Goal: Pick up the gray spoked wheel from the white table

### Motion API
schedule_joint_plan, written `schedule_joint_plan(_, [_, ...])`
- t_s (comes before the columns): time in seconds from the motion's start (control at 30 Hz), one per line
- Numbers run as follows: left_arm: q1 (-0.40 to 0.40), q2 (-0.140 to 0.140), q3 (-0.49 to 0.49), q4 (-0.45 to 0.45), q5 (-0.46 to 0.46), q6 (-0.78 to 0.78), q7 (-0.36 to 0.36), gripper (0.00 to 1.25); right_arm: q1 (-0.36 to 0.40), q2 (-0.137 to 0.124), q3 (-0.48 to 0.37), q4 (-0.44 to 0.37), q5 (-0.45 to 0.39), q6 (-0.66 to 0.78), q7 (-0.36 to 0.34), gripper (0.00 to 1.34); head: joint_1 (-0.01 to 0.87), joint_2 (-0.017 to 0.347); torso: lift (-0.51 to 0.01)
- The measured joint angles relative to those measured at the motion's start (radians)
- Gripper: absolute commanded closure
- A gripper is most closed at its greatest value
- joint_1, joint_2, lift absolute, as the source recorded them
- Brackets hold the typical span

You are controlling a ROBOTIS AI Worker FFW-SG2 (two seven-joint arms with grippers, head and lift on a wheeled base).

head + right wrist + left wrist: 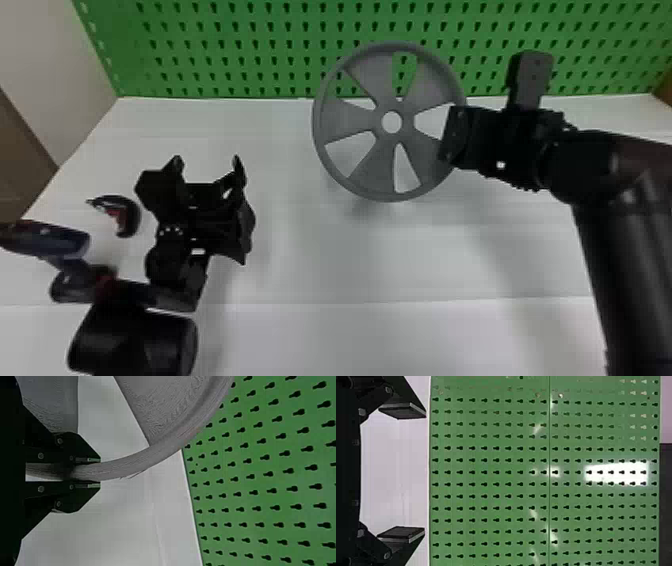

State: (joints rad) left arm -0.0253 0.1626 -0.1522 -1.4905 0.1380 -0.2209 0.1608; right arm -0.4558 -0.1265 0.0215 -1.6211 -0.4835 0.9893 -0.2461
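In the head view the gray spoked wheel (360,120) is held above the white table (300,260), its face toward the camera and a shadow below it. My right gripper (452,132) is at the wheel's right edge. The right wrist view has the right gripper (93,472) shut on the wheel's rim (130,464), one finger on each side. At the left of the table, my left gripper (207,165) stands open, apart from the wheel; in the left wrist view the left gripper (401,473) has nothing between its widely parted fingers.
A green pegboard (225,50) rises along the table's back edge. A dark curved object with red on it (122,215) lies left of my left gripper. A pale wall (45,65) borders the table at the left.
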Motion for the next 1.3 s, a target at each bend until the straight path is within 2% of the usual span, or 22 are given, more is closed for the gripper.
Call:
schedule_joint_plan(0.2, [0.003, 0.000, 0.001, -0.008, 0.001, 0.000, 0.000, 0.24, 0.088, 0.036, -0.003, -0.046, 0.162, -0.170, 0.082, 1.22, 0.770, 0.044, -0.098])
schedule_joint_plan(0.33, [0.004, 0.000, 0.000, -0.012, 0.004, 0.000, 0.000, 0.24, 0.143, 0.052, 0.005, -0.068, 0.234, -0.286, 0.097, 1.22, 0.770, 0.044, -0.098])
schedule_joint_plan(0.87, [0.014, -0.001, 0.007, -0.022, 0.011, 0.000, 0.000, 0.23, 0.353, 0.099, 0.042, -0.078, 0.407, -0.795, 0.113, 1.22, 0.770, 0.044, -0.098])
schedule_joint_plan(1.3, [0.017, -0.002, 0.007, -0.026, 0.016, 0.000, 0.000, 0.24, 0.458, 0.102, 0.032, -0.061, 0.435, -1.034, 0.111, 1.22, 0.770, 0.044, -0.098])
